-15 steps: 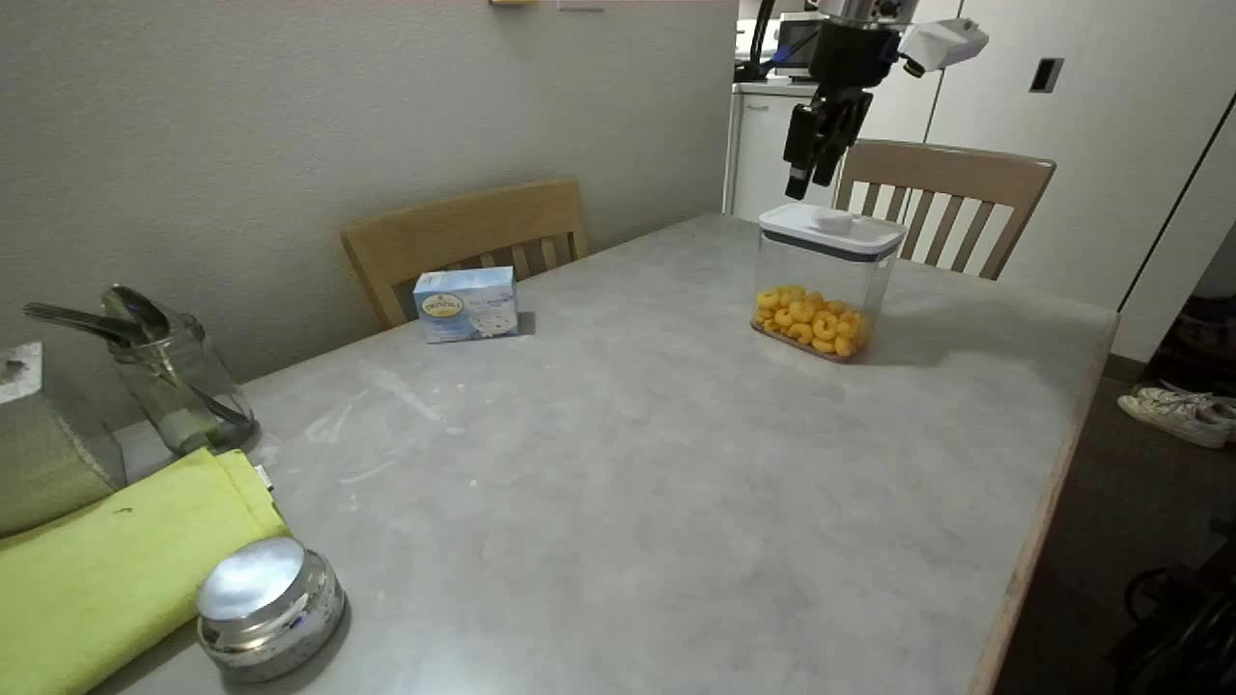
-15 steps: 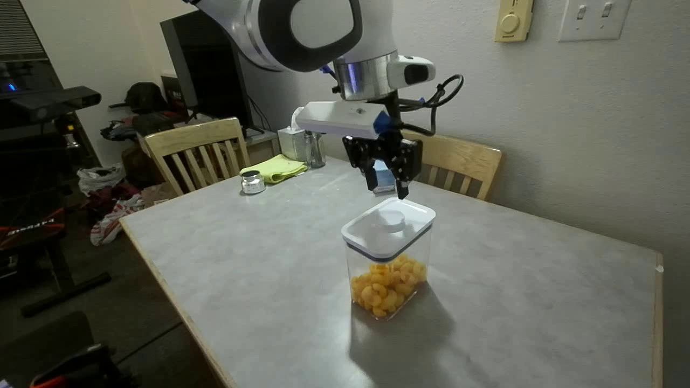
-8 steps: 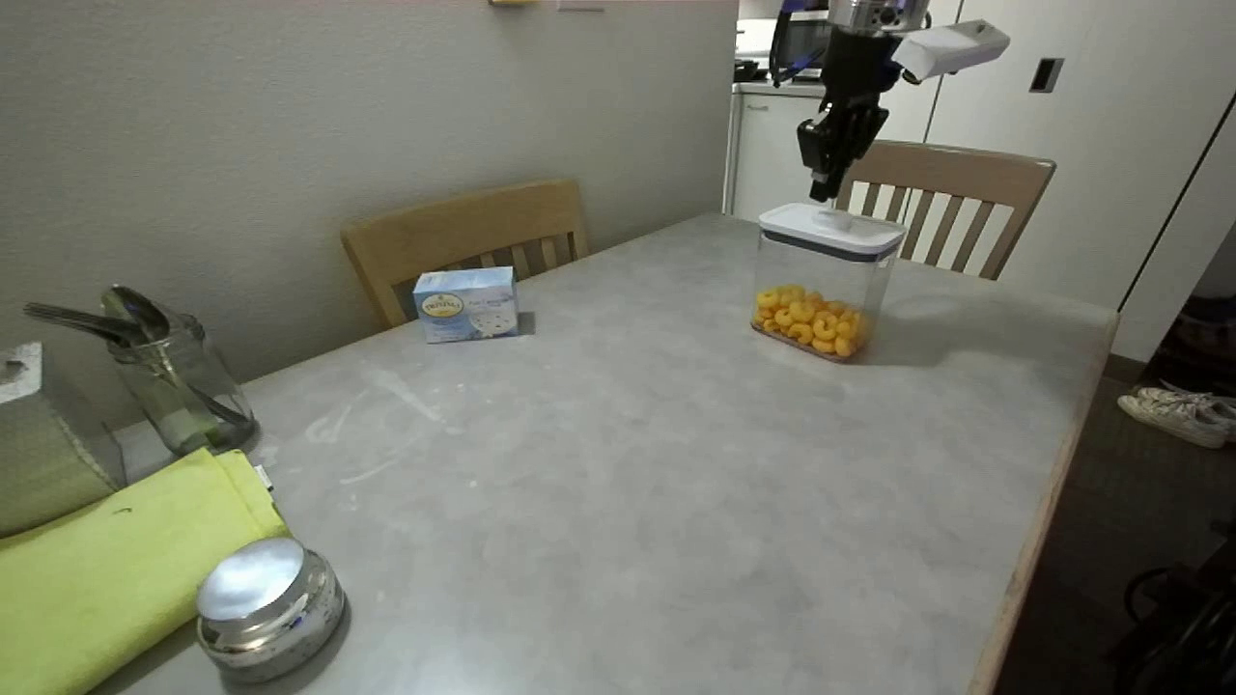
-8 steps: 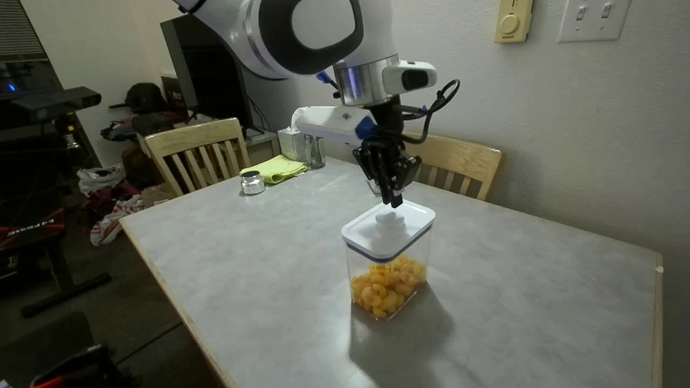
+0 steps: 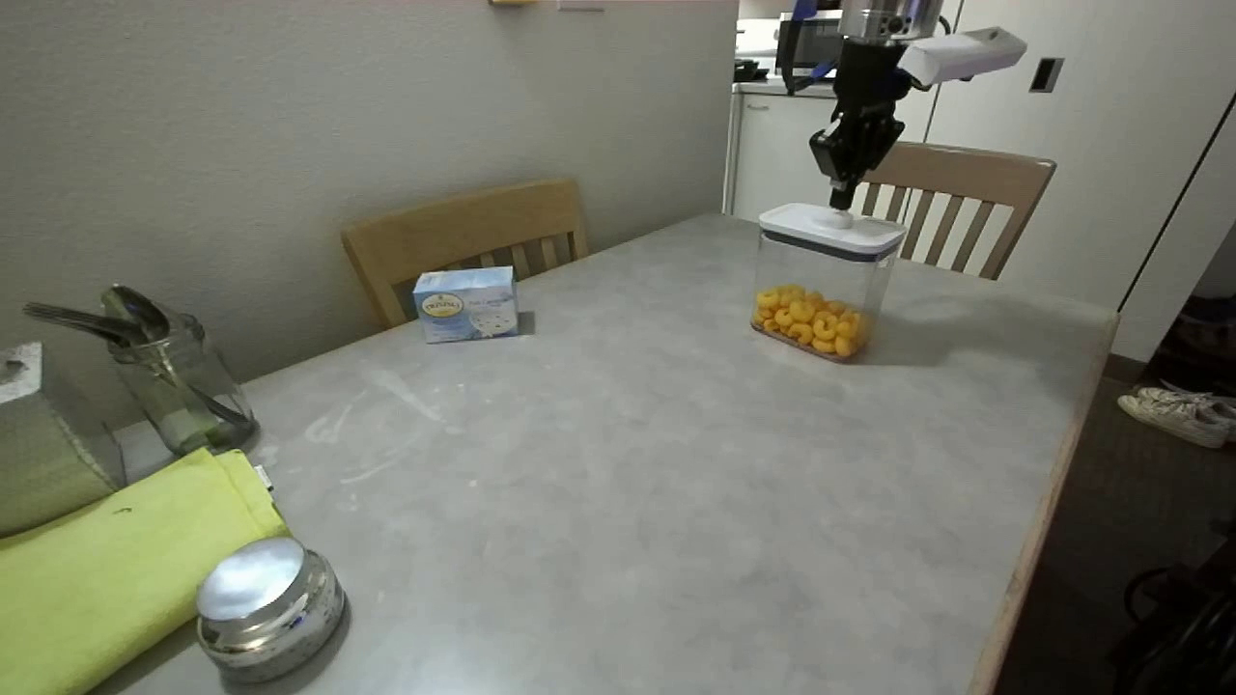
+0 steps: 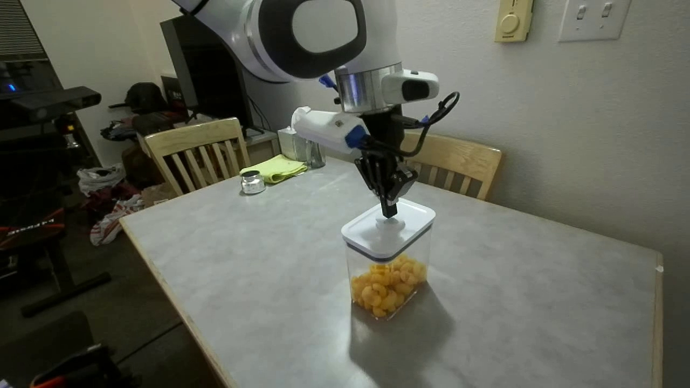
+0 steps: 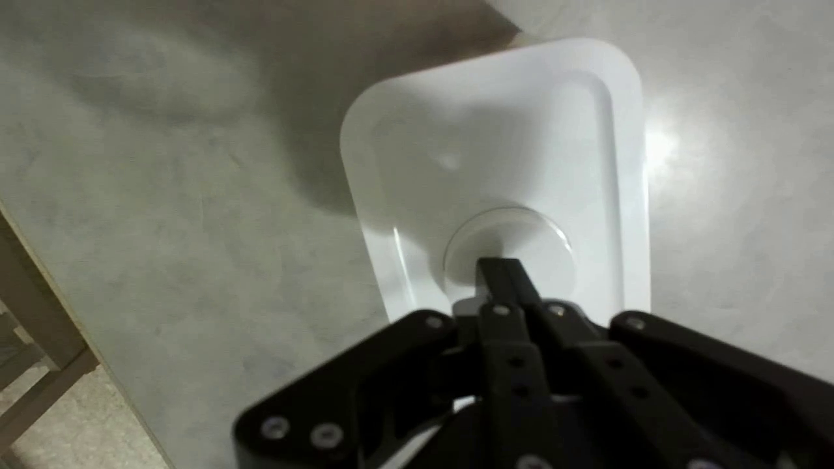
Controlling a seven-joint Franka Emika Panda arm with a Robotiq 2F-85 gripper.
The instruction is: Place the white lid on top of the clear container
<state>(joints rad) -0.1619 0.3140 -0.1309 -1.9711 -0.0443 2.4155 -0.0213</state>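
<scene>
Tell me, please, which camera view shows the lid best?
The wrist view: it looks down on the lid, large, with its round button, although the claw covers the lid's lower end there. Both exterior views show it smaller and at a slant, sitting on the container.

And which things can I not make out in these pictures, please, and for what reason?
White lid: in the wrist view, its lower end is hidden by the gripper.
Any contact with the round button: wrist view, the gripper covers the spot.
Yellow cloth: cut off by the left and bottom edges of an exterior view.
Blue box: small lettering too blurred to read in an exterior view.
</scene>
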